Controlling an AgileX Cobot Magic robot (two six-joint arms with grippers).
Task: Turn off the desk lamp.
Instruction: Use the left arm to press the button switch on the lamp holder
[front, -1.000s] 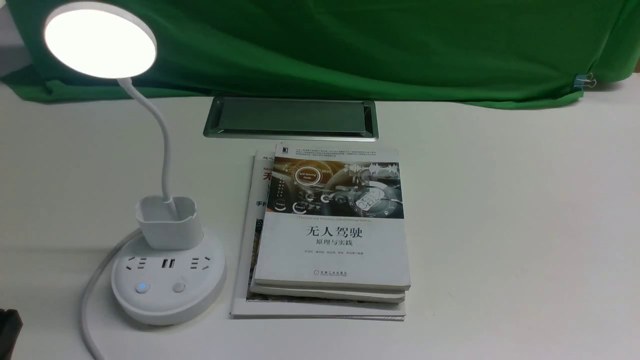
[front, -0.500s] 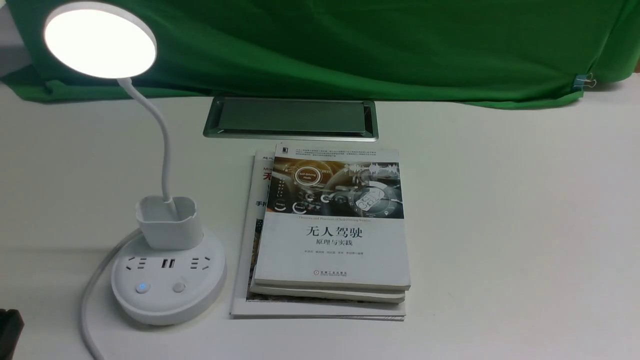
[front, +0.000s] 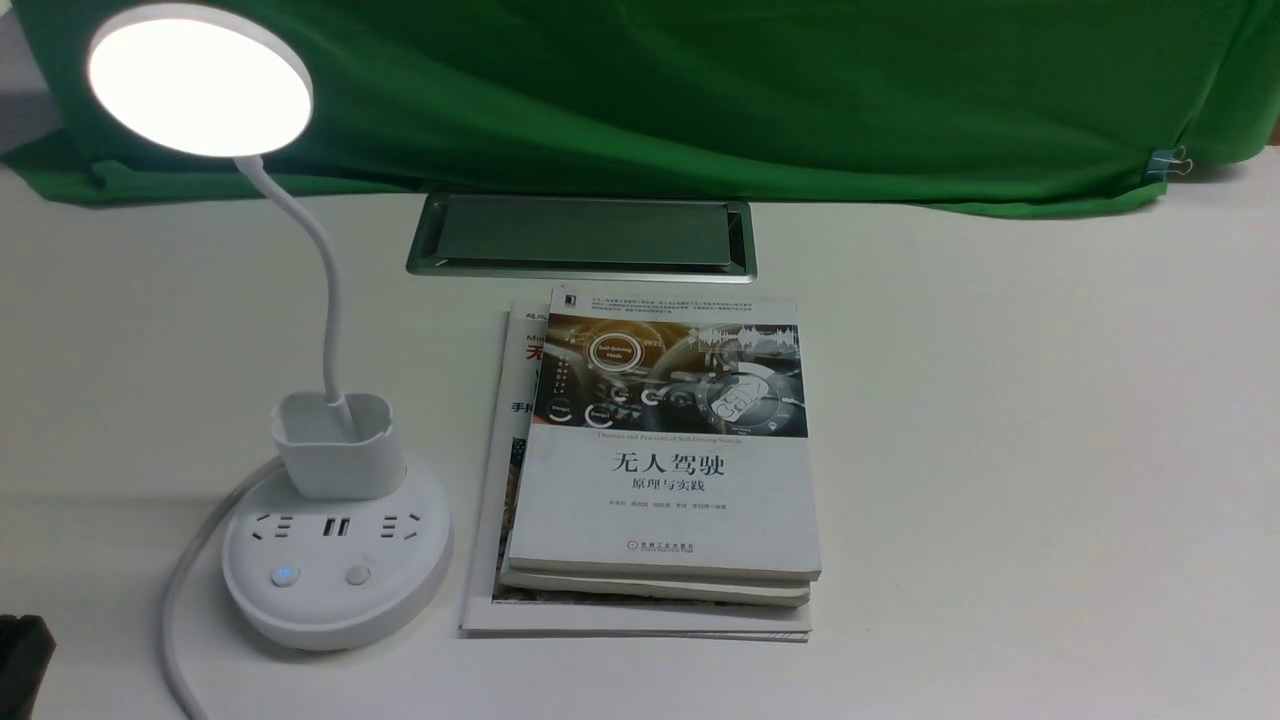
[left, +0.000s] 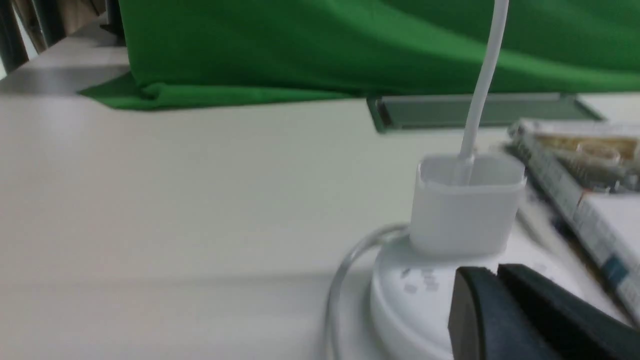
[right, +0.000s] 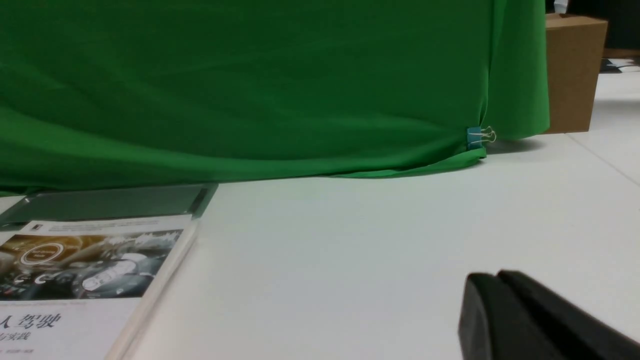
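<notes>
Where green cloth (front: 700, 100) meets white table (front: 1000, 450), the desk lamp (front: 338, 450) glows.

Office/lab test setup — white desk (front: 1000, 450) w/ cable hatch (front: 580, 235), clipped green backdrop cloth (front: 700, 90), textbooks (front: 665, 480), cardboard box (right: 572, 70).

Stands upright on the left side of the table (front: 1000, 450): a white desk lamp (front: 340, 610), switched on. Flat round head (front: 200, 85) glowing bright, high at the far left, face tipped forward. Thin neck (front: 331, 330) bends down into a small open cup (front: 338, 455) at the back of the round base (left: 400, 305). Row of sockets (front: 338, 526) on top, two buttons (front: 357, 575) nearer, left one lit blue. Cord (front: 168, 620) trails off the left side.
</notes>
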